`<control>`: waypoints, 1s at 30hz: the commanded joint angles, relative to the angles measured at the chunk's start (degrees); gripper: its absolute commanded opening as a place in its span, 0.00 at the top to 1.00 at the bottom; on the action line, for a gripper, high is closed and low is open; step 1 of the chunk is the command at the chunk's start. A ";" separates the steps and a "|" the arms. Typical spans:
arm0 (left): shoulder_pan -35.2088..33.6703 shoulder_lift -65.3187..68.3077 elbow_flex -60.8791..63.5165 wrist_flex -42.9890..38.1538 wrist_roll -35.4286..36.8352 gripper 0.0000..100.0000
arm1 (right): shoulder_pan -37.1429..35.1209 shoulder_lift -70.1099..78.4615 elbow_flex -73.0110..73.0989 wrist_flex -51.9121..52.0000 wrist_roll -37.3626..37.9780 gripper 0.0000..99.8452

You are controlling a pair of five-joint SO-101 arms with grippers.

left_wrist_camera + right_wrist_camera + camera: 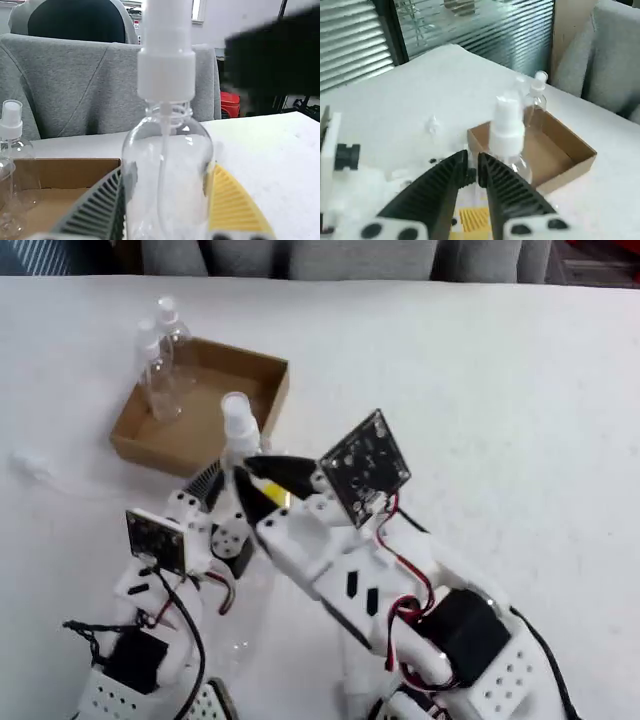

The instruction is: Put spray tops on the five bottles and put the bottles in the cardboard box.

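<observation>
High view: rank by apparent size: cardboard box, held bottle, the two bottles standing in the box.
1. Cardboard box, clearly largest.
2. Held bottle, front boxed bottle, back boxed bottle: they look alike. The held one is partly hidden and likely nearer the camera, so no ranking.

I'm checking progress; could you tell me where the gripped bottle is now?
In the high view the bottle stands upright in the left gripper, by the corner of the cardboard box nearest the arms.
</observation>
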 commanded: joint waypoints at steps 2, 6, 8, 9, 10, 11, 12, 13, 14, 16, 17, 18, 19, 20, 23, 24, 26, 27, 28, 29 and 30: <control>-3.91 -0.66 -0.79 -4.48 -0.70 0.98 | 8.04 -1.01 6.24 0.92 -0.09 0.98; -11.56 -0.57 -0.70 -8.00 -2.11 0.98 | 14.02 -1.63 17.93 -5.67 -0.09 0.98; -13.76 -0.57 -0.70 -8.26 -2.20 0.98 | 15.25 -1.45 23.65 -9.89 -0.09 0.98; -14.81 -0.57 -0.79 -8.26 -2.20 0.98 | 15.34 -1.45 26.55 -12.26 -0.18 0.98; -15.69 -0.57 -0.88 -9.14 -2.20 0.98 | 15.43 -1.27 29.36 -14.73 -0.35 0.98; -16.57 -0.57 -0.79 -10.73 -2.20 0.98 | 15.34 -1.10 32.09 -17.10 -0.35 0.98; -17.54 -0.40 -0.79 -12.22 -2.90 0.98 | 15.25 -1.10 34.81 -19.91 -0.53 0.98; -18.24 0.22 -0.97 -13.27 -4.22 0.98 | 15.25 -1.10 37.36 -22.55 -0.53 0.98; -18.86 1.54 -1.32 -14.33 -5.27 0.98 | 15.34 -1.01 39.56 -25.10 -0.53 0.98; -19.82 6.02 -2.90 -17.05 -5.80 0.98 | 15.78 -1.01 43.52 -29.05 -0.53 0.98; -20.44 9.10 -4.04 -18.37 -5.80 0.98 | 15.87 -1.01 45.19 -30.55 -0.53 0.98; -20.97 12.70 -5.71 -19.78 -5.80 0.98 | 15.87 -1.01 46.68 -31.69 -0.53 0.98; -21.58 16.66 -7.65 -21.19 -5.80 0.98 | 15.87 -1.01 47.91 -32.66 -0.53 0.98; -22.20 20.97 -9.67 -22.51 -5.80 0.98 | 15.87 -1.01 48.88 -33.54 -0.53 0.98; -24.57 34.59 -15.47 -27.52 -5.80 0.98 | 15.87 -1.19 50.81 -35.74 -0.53 0.98; -25.63 39.16 -17.05 -29.63 -5.80 0.98 | 15.87 -1.10 51.08 -36.00 -0.62 0.98; -27.65 47.87 -19.25 -34.81 -5.80 0.98 | 15.87 -1.10 51.08 -36.00 -0.62 0.98; -28.26 51.91 -20.13 -37.63 -5.80 0.98 | 15.87 -1.10 51.08 -36.00 -0.62 0.98; -28.79 55.78 -20.75 -40.35 -5.80 0.98 | 15.87 -1.10 51.08 -36.00 -0.62 0.98; -29.32 59.56 -21.27 -43.16 -5.80 0.98 | 15.87 -1.10 51.08 -36.00 -0.62 0.98; -29.85 62.90 -21.63 -45.98 -5.80 0.98 | 15.87 -1.10 51.08 -36.00 -0.62 0.98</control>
